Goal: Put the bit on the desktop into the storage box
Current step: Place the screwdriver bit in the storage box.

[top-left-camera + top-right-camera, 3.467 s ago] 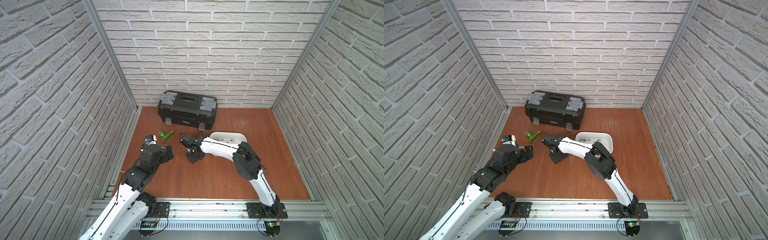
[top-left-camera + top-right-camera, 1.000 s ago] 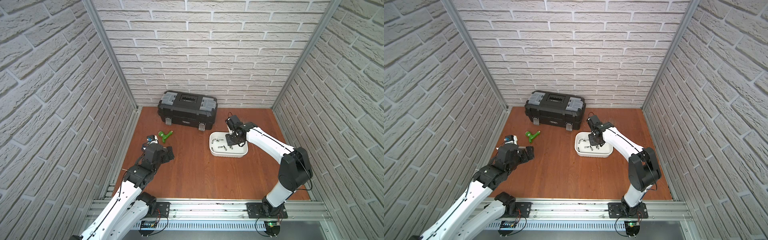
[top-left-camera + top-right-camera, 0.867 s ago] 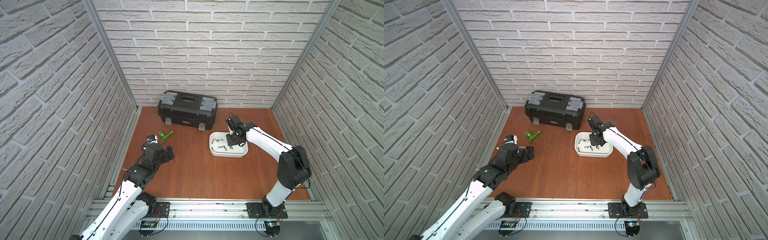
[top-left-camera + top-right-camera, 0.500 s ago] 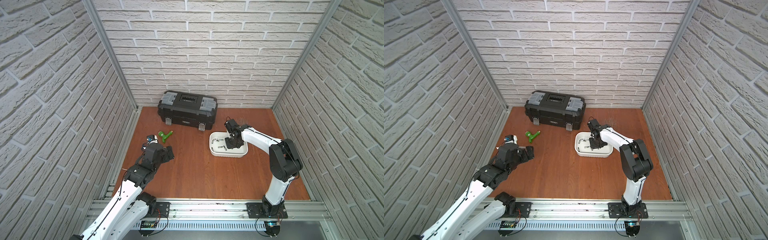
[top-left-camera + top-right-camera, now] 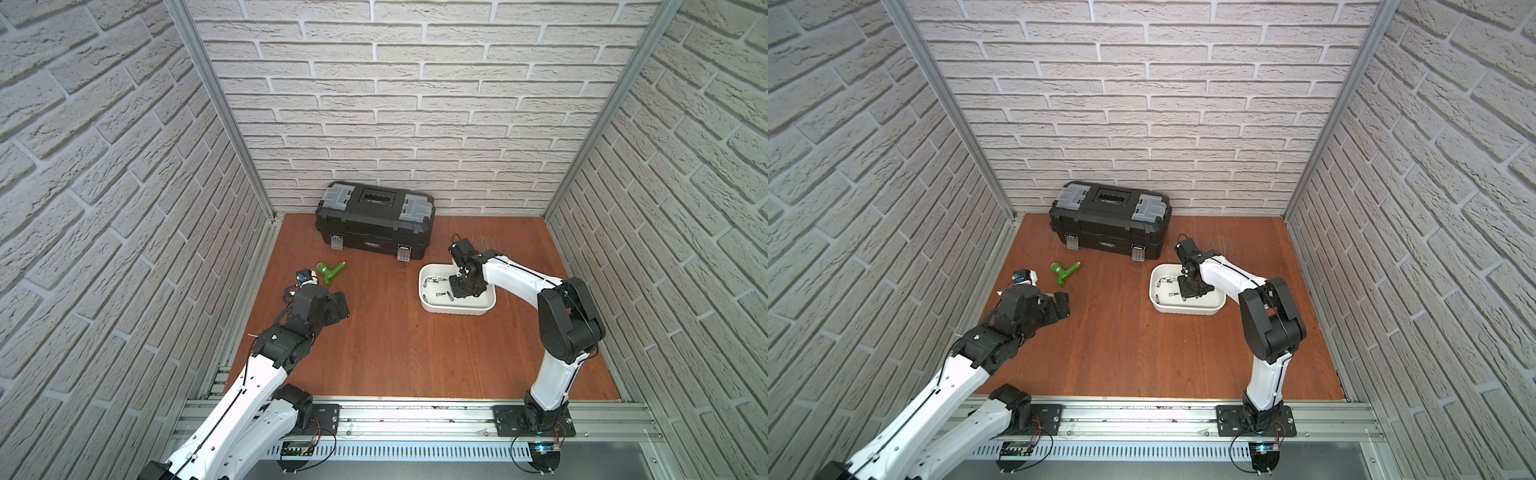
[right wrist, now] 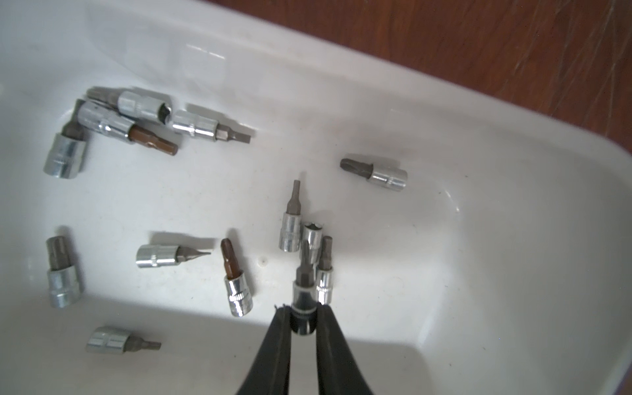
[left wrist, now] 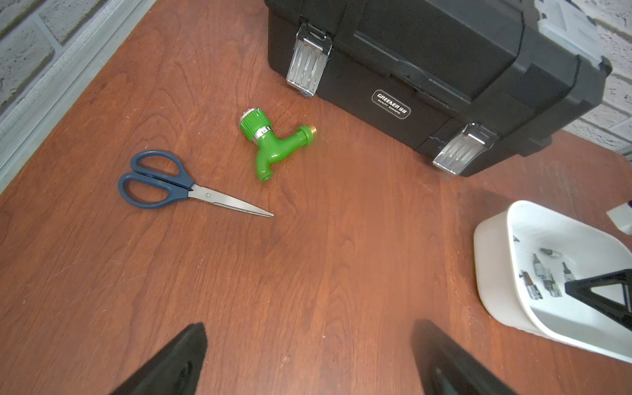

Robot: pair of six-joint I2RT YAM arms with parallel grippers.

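Right wrist view: right fingers (image 6: 273,349) pinching narrow on the bit (image 6: 302,301), hanging over loose bits (image 6: 236,284) inside the storage box (image 6: 444,136). Released here, it's likely bouncing off them or clinging to a finger. Left wrist view: left fingers (image 7: 171,362) gaping wide over the bare bench (image 7: 307,273) near scissors (image 7: 207,196) and green tap (image 7: 268,148). In both top views: reddish wood scuffing pale behind the box, white brick walls (image 5: 415,104) closing round.

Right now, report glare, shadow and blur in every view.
Right wrist view: glare streaks on the storage box wall; a grey shadow covers its floor by the right gripper, darkening the bit between the tips. Left wrist view: the left gripper shows as soft dark blurs, the desktop sharp. Both top views: even light, bits in the box too small to resolve.
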